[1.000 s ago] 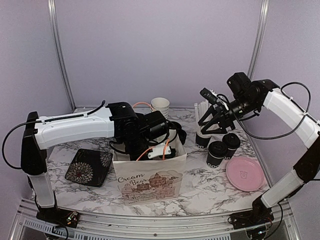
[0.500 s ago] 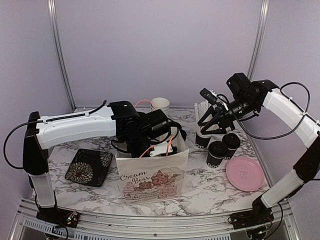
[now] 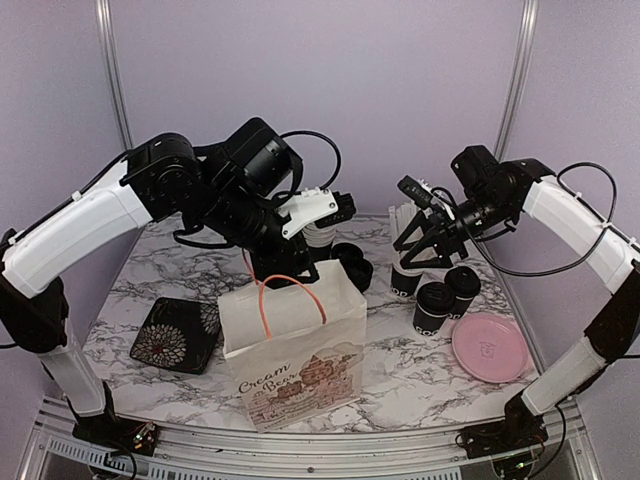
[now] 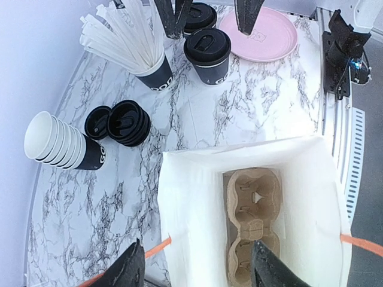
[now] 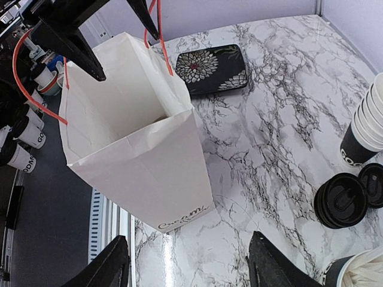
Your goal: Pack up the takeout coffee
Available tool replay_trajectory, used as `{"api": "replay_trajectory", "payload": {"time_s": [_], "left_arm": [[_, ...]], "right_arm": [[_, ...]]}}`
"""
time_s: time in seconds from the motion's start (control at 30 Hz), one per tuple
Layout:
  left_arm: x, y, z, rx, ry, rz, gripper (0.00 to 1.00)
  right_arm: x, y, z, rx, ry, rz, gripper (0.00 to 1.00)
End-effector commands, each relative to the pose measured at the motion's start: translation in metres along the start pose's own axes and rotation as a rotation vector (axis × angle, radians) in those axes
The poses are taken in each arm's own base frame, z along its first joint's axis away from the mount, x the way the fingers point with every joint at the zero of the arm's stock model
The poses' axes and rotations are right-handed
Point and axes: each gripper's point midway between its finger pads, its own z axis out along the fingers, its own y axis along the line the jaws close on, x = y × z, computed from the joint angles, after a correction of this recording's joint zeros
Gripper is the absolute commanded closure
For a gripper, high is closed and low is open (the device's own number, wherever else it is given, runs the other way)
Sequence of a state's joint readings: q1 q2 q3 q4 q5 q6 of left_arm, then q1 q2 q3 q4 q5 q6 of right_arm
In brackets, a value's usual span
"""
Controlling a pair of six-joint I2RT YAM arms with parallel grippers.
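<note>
A white paper bag (image 3: 295,350) with orange handles and a printed front stands open on the marble-patterned table (image 3: 400,385), with a brown cardboard cup carrier (image 4: 254,221) lying flat on its floor. The left gripper (image 4: 197,243) hangs directly over the bag's mouth, its jaws spread wide with nothing between them. Two lidded black paper cups (image 3: 435,305) (image 3: 463,285) stand upright and close together on the table to the right of the bag, well outside it. A pink round plate (image 3: 490,348) lies farther right. The right gripper (image 5: 188,236) hovers above that side of the bag, its jaws also wide apart and empty. A black cup of white straws (image 4: 134,48), a stack of black plastic lids (image 4: 128,122) and a stack of nested white-lined cups (image 4: 60,143) sit behind the bag. A black floral tray (image 3: 178,333) lies to its left.
</note>
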State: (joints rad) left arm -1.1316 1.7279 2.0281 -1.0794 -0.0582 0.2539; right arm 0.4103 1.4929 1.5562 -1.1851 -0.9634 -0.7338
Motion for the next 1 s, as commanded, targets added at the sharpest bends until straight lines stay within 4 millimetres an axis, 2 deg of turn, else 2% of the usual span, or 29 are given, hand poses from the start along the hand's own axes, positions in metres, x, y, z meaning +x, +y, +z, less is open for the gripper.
{"api": "replay_trajectory", "payload": {"time_s": [0.0,0.07,0.1,0.13,0.2,0.27,0.33,0.4,0.47,0.53,0.63,0.7,0.77,0.87,0.97], "left_arm": [[-0.017,0.006,-0.011,-0.032,-0.055,-0.01,0.39],[-0.035,0.003,-0.035,-0.022,-0.137,-0.033,0.35],[-0.045,-0.001,-0.049,-0.007,-0.186,-0.033,0.1],[-0.055,-0.005,-0.063,0.013,-0.238,-0.035,0.02],[-0.069,-0.007,-0.09,0.034,-0.339,-0.049,0.01],[-0.074,0.003,-0.109,-0.018,-0.407,-0.069,0.01],[-0.058,0.037,-0.108,-0.215,-0.395,-0.182,0.01],[-0.033,0.054,-0.102,-0.34,-0.332,-0.203,0.01],[-0.006,0.076,-0.102,-0.485,-0.28,-0.302,0.01],[0.011,0.07,-0.098,-0.451,-0.237,-0.308,0.01],[0.023,0.044,-0.108,-0.301,-0.258,-0.31,0.01],[0.038,0.047,-0.114,-0.325,-0.281,-0.388,0.01],[0.045,0.035,-0.116,-0.266,-0.314,-0.38,0.01],[0.057,0.014,-0.109,-0.161,-0.305,-0.361,0.11],[0.071,0.005,-0.099,-0.124,-0.248,-0.382,0.17]], "right_arm": [[-0.016,0.004,-0.009,0.009,-0.035,-0.041,0.33],[-0.017,0.005,-0.01,0.014,-0.035,-0.05,0.31],[-0.018,0.005,-0.011,0.016,-0.037,-0.055,0.29],[-0.019,0.005,-0.011,0.017,-0.039,-0.058,0.27],[-0.019,0.004,-0.01,0.018,-0.04,-0.056,0.25],[-0.02,0.003,-0.01,0.016,-0.042,-0.051,0.24],[-0.02,0.002,-0.009,0.014,-0.042,-0.046,0.24],[-0.02,0.002,-0.009,0.015,-0.042,-0.047,0.23],[-0.02,0.003,-0.01,0.02,-0.042,-0.05,0.22],[-0.019,0.003,-0.011,0.026,-0.04,-0.054,0.22],[-0.017,0.004,-0.011,0.029,-0.035,-0.049,0.21],[-0.015,0.003,-0.01,0.028,-0.032,-0.044,0.21],[-0.015,0.003,-0.009,0.024,-0.034,-0.043,0.21],[-0.015,0.002,-0.009,0.017,-0.036,-0.037,0.21],[-0.014,0.002,-0.008,0.013,-0.034,-0.031,0.21]]}}
